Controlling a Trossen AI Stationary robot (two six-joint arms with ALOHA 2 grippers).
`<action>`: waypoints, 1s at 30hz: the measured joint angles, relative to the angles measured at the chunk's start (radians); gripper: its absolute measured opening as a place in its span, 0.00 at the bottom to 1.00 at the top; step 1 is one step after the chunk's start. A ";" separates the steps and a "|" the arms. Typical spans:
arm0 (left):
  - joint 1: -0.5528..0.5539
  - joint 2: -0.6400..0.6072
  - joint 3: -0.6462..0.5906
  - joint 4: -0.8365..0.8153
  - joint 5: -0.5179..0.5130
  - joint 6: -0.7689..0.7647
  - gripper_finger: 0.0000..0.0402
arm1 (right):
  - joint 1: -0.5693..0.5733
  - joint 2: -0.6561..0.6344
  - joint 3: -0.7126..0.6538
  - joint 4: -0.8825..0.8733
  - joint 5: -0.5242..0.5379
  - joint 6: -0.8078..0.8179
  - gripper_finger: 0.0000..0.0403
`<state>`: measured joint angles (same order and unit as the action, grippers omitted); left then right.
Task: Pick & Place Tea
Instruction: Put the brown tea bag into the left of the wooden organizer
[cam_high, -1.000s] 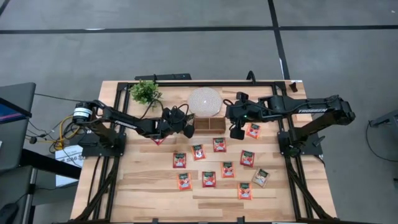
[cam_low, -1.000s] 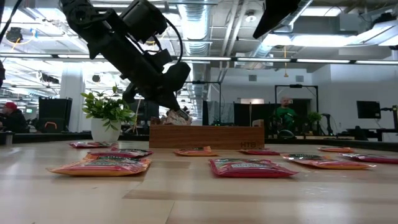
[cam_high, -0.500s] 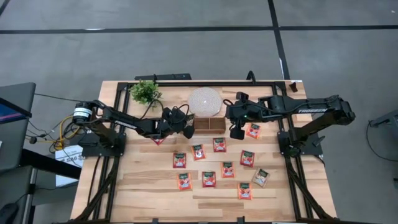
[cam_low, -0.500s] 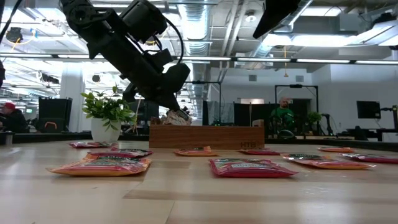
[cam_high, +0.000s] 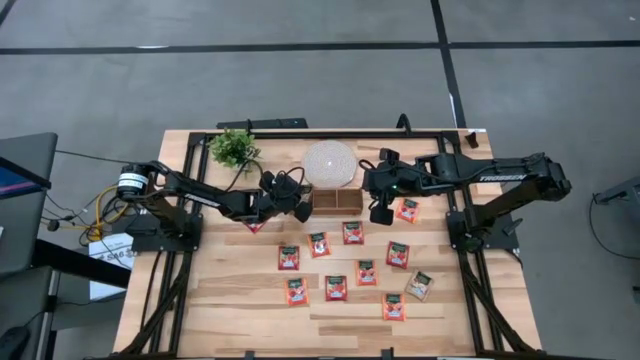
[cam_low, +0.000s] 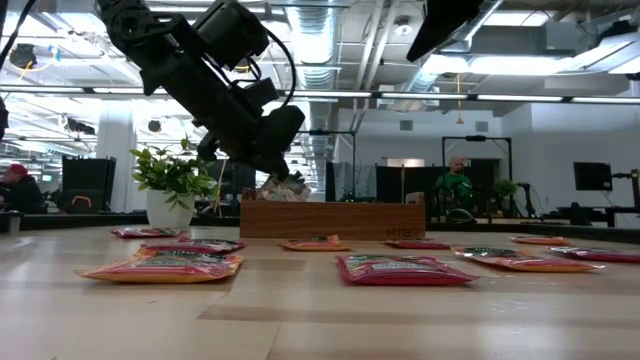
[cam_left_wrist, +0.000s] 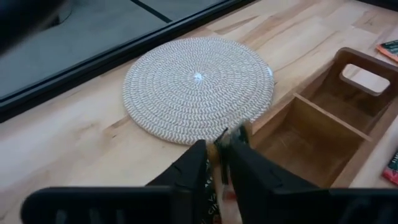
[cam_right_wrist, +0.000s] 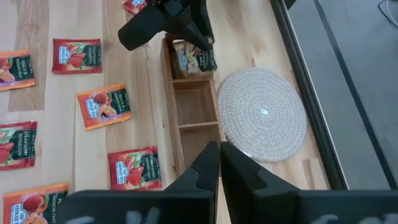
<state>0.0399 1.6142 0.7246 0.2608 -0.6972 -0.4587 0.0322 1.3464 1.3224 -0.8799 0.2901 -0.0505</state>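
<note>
Sachets (cam_high: 336, 288) lie loose on the surface (cam_high: 240, 300): ten red-orange, one pale. Only the end compartment of the wooden tray (cam_high: 337, 200) holds a sachet (cam_right_wrist: 194, 57), the other two being bare. The left gripper (cam_right_wrist: 202, 38) hangs over it, grip unclear; the right gripper (cam_right_wrist: 219, 151) is pressed together above the tray.

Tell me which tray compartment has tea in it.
The end compartment beside the left gripper: a pale sachet sits in it. The wooden tray has bare wood in its middle and far-end compartments.
</note>
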 joint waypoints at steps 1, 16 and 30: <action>0.000 0.000 0.000 0.000 -0.004 0.001 0.18 | 0.000 0.000 0.000 0.000 0.000 0.000 0.02; 0.000 -0.050 0.000 0.004 -0.015 0.073 0.22 | 0.000 0.000 0.000 0.000 -0.002 0.000 0.02; 0.159 -0.077 0.172 -0.187 0.262 0.193 0.22 | 0.000 0.000 0.000 0.045 -0.002 0.004 0.02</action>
<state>0.1987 1.5375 0.8965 0.0734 -0.4357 -0.2654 0.0322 1.3464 1.3224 -0.8348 0.2882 -0.0462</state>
